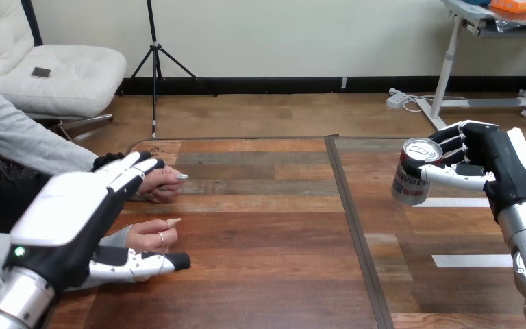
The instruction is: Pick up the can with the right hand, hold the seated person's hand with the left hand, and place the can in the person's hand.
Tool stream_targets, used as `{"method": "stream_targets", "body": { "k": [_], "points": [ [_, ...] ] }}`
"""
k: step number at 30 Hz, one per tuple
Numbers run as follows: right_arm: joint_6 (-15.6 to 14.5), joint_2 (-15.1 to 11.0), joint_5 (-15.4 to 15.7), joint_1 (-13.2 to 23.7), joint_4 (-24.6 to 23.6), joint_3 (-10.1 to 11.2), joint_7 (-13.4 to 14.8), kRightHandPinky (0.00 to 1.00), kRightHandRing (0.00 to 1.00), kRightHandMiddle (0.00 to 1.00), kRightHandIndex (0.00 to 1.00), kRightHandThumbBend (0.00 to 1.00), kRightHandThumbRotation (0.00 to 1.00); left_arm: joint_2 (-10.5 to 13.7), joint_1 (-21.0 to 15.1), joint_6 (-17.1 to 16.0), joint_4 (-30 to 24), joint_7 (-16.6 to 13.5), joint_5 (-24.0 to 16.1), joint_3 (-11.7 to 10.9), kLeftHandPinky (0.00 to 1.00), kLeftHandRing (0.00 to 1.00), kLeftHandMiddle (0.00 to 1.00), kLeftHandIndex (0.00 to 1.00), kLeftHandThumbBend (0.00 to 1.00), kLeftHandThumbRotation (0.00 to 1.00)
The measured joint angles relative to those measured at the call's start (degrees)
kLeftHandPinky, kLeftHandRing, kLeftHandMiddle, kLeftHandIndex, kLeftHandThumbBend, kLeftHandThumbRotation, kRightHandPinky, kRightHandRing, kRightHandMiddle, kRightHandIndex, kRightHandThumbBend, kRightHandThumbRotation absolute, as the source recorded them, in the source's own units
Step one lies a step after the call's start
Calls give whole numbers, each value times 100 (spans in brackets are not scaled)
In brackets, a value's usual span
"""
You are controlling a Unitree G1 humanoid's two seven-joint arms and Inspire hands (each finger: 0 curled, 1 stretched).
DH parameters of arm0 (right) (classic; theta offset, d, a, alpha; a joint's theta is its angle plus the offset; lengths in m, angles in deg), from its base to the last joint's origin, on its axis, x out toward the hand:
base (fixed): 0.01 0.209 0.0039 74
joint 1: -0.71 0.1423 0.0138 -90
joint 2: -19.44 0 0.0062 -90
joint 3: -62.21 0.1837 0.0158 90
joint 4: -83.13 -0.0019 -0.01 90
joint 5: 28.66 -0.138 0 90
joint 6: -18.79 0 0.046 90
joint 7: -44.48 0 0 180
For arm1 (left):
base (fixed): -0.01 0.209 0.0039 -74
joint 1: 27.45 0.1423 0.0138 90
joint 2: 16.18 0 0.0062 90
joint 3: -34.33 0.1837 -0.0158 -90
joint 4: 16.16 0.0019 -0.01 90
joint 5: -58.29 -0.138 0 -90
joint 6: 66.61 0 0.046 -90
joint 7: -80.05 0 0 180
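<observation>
Head view: right hand (487,168) clasps can (413,179) near view's right edge; left hand (68,216) straight-fingered over person's hand (152,236).

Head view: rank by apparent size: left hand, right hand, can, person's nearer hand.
1. left hand, largest, though nearest the camera.
2. right hand, curled round the can.
3. can.
Unranked: person's nearer hand, partly hidden behind the left hand; what shows looks about can-sized.
</observation>
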Motion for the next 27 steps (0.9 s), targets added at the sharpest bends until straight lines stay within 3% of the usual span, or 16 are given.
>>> {"method": "stream_targets", "body": {
  "k": [10,27],
  "points": [
    [-3,0,-2,0,0,0,-7,34,37,42,45,71,0,378,-221,15,48,-196,-378,56,75,97,98,92,100,67],
    [-5,0,-5,0,0,0,-40,34,37,42,45,71,0,747,-567,148,487,-385,-635,345,78,96,99,95,100,60]
  ]
}}
